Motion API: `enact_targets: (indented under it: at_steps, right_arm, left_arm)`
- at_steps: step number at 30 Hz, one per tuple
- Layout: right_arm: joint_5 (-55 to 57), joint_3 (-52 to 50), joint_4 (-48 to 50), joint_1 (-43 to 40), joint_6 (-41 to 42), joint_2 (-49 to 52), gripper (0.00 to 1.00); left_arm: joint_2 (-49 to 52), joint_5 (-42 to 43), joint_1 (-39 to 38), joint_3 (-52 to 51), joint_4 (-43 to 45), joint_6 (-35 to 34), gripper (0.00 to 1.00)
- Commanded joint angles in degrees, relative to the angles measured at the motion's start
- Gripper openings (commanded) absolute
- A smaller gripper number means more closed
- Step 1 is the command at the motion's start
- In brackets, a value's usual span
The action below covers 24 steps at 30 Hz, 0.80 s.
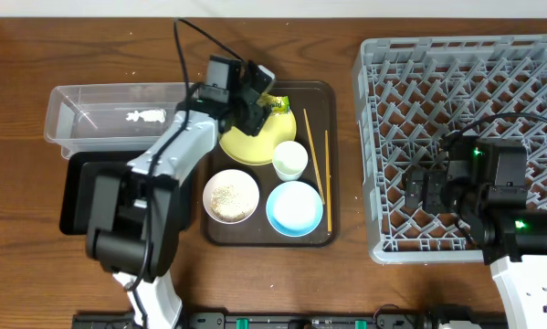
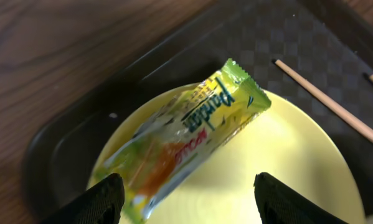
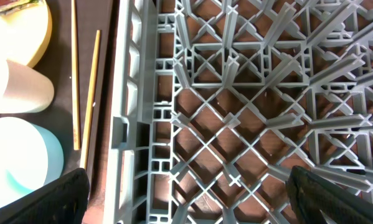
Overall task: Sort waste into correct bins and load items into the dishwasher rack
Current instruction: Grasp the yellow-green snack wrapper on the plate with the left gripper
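Observation:
The green, orange and yellow snack wrapper [image 1: 275,103] [image 2: 186,130] lies on the round yellow plate [image 1: 255,142] [image 2: 273,174]. My left gripper [image 1: 253,99] [image 2: 186,199] is open just above it, its fingers either side of the wrapper's near end. The white bowl [image 1: 231,196] holds rice-like scraps. The light blue bowl [image 1: 294,207] [image 3: 24,158], white cup [image 1: 289,160] [image 3: 24,90] and two chopsticks [image 1: 326,178] [image 3: 74,74] lie on the brown tray. My right gripper [image 1: 424,187] [image 3: 186,193] is open and empty over the grey rack [image 1: 465,64] [image 3: 236,124].
The dark brown serving tray [image 1: 319,96] sits between the bins and the rack. The clear tub [image 1: 72,114] at the left holds a small white scrap [image 1: 145,116]. The black tray [image 1: 77,196] lies in front of it, partly under my left arm.

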Motion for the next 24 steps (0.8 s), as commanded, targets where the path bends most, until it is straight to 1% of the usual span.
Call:
enact_targets:
  at_steps: [1, 11, 13, 14, 15, 19, 20, 24]
  right_arm:
    - [-0.20, 1.09, -0.04, 0.59, 0.37, 0.00, 0.99]
    - [-0.20, 1.09, -0.04, 0.59, 0.37, 0.00, 0.99]
    - [-0.20, 1.09, -0.07, 0.59, 0.37, 0.00, 0.99]
    - [-0.20, 1.09, -0.07, 0.59, 0.37, 0.00, 0.99]
    - [-0.20, 1.09, -0.07, 0.59, 0.37, 0.00, 0.99]
    - [-0.20, 1.09, -0.04, 0.59, 0.37, 0.00, 0.99]
    - [-0.20, 1.09, -0.07, 0.59, 0.37, 0.00, 0.99]
    - [-0.20, 1.09, -0.09, 0.59, 0.37, 0.00, 0.99]
  left_arm:
    - [2.73, 0.72, -0.81, -0.39, 1.20, 1.27, 0.69]
    - [8.52, 0.72, -1.03, -0.39, 2.49, 1.27, 0.68]
    - [8.83, 0.72, -1.03, -0.39, 2.45, 1.25, 0.63]
    - [8.83, 0.72, -1.03, -0.39, 2.47, 1.25, 0.58]
    - [8.83, 0.72, -1.03, -0.37, 2.54, 1.25, 0.55]
    - [8.81, 0.72, -1.03, -0.37, 2.69, 1.25, 0.33]
    - [8.81, 0.72, -1.03, -0.37, 2.67, 1.25, 0.29]
    - [8.74, 0.72, -1.03, -0.37, 2.67, 1.07, 0.20]
